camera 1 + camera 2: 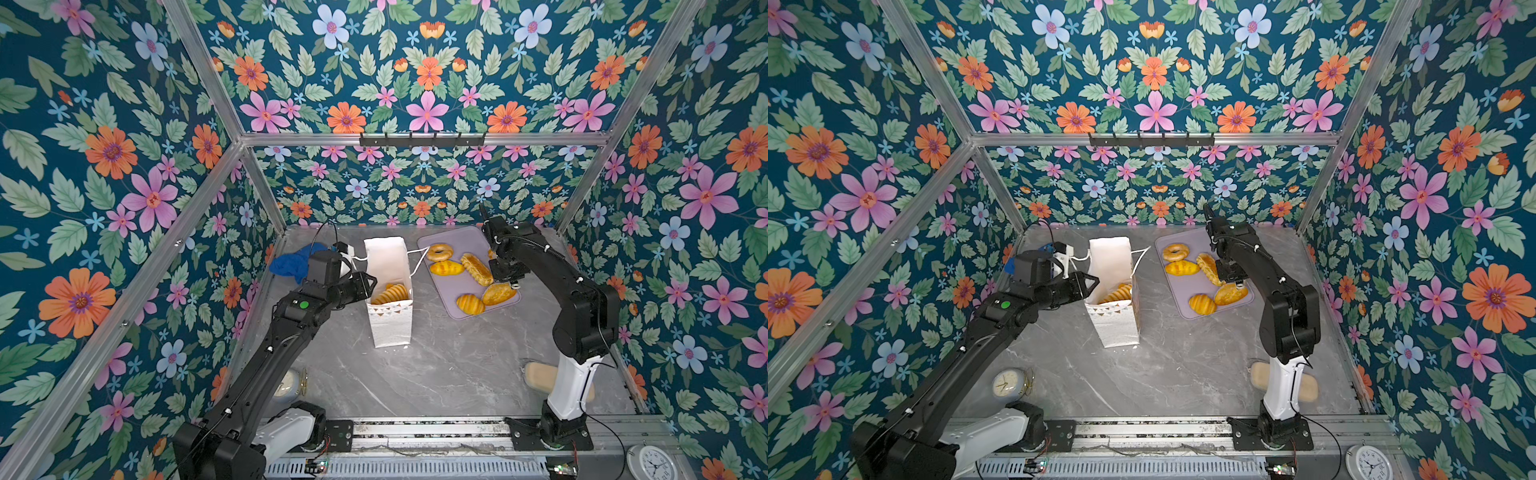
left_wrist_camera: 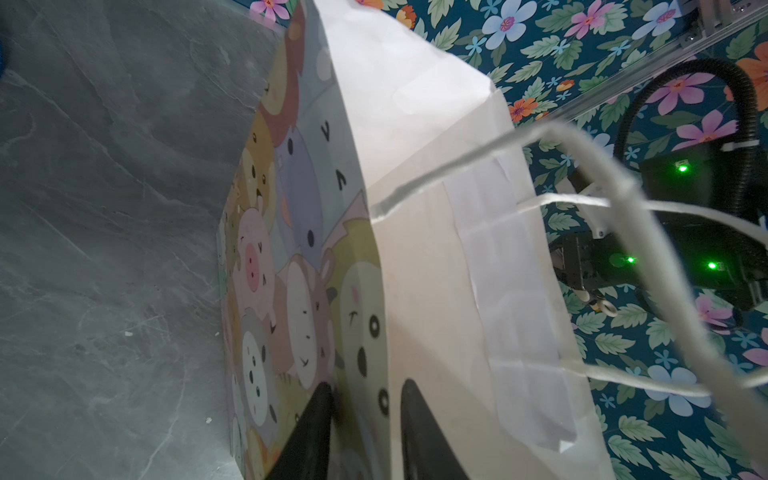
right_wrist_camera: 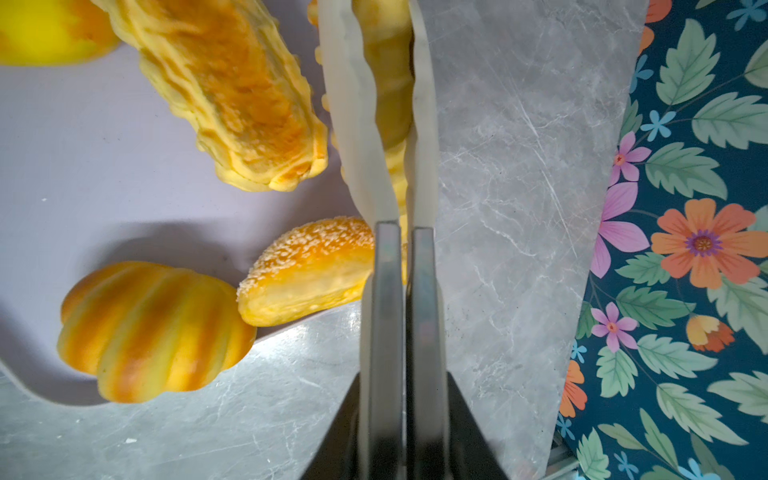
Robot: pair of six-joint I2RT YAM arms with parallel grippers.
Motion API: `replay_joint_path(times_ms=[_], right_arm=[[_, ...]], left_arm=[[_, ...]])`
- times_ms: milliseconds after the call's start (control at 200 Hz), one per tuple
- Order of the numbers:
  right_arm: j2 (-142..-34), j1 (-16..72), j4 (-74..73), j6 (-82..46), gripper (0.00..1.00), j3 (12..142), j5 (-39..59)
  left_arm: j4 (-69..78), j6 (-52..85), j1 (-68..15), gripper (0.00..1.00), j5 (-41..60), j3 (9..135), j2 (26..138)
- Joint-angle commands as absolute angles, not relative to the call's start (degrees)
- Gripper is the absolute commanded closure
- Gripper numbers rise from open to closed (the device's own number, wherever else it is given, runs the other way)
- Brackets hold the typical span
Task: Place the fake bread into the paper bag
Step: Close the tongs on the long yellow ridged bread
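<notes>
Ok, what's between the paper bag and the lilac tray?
Just bare grey tabletop, crossed by a white cord handle hanging off the paper bag toward the lilac tray. Both top views show it.

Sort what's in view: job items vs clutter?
Job: bag; bread on tray, in bag; tongs in right gripper.
Clutter: blue cloth; clocks; beige oblong.
</notes>
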State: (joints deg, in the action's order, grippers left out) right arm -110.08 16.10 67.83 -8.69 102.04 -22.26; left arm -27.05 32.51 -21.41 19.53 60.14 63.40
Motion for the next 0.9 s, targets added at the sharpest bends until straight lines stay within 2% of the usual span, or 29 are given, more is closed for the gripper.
replay_joint_path(times_ms=[0,310,895], right_arm=[[-109.6,16.1,68.1,-8.7,0.75,103.0,-24.2],[-109.0,16.1,67.8,-9.2,0.76,105.5,-22.3],[-100.8,16.1,65.0,-12.6,0.77,102.7,-10.6]], left_arm=[[-26.8,32.0,-21.4,0.69,19.6,60.6,63.2],[-27.2,32.0,-21.4,0.69,19.1,60.6,62.8],[-27.2,32.3,-21.5,0.69,18.6,60.6,62.4]])
